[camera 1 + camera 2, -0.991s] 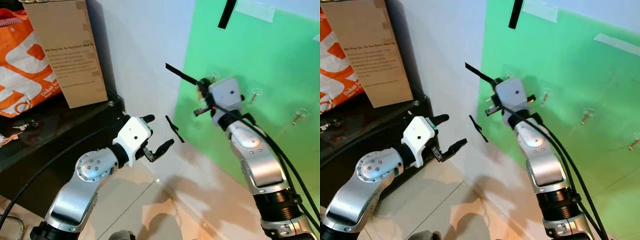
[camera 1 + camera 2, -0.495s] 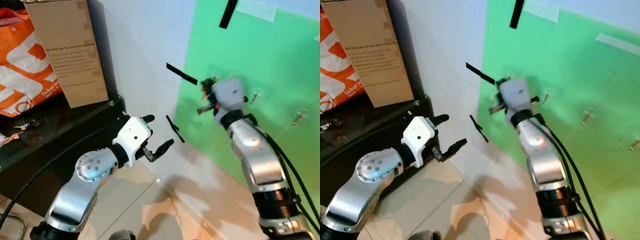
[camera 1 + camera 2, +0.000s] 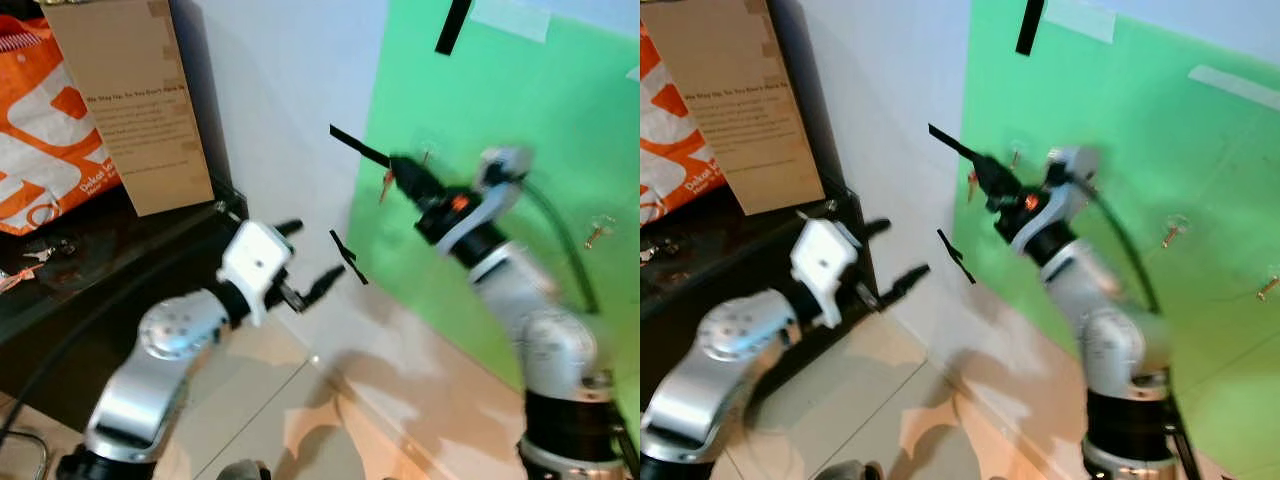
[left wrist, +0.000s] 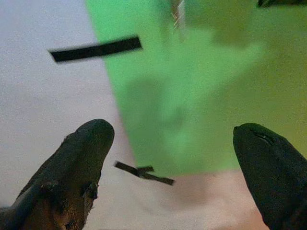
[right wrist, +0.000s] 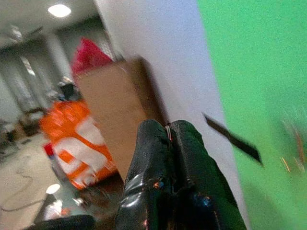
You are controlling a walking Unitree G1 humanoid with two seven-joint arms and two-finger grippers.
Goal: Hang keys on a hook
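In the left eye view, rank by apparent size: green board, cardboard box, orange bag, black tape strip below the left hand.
1. Green board, clearly largest.
2. Cardboard box and orange bag: look about alike; the bag is cut off by the frame, so I won't rank them.
3. Black tape strip, smallest.

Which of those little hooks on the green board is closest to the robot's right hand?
The leftmost hook, nearest the board's left edge. The right tool is beside it; the other hooks sit further right.

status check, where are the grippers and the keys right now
Right gripper shut on something thin, up at the green wall panel. Small reddish keys hang beside the leftmost clear hook, blurred. Left gripper open, idle, low. Nothing in the way.
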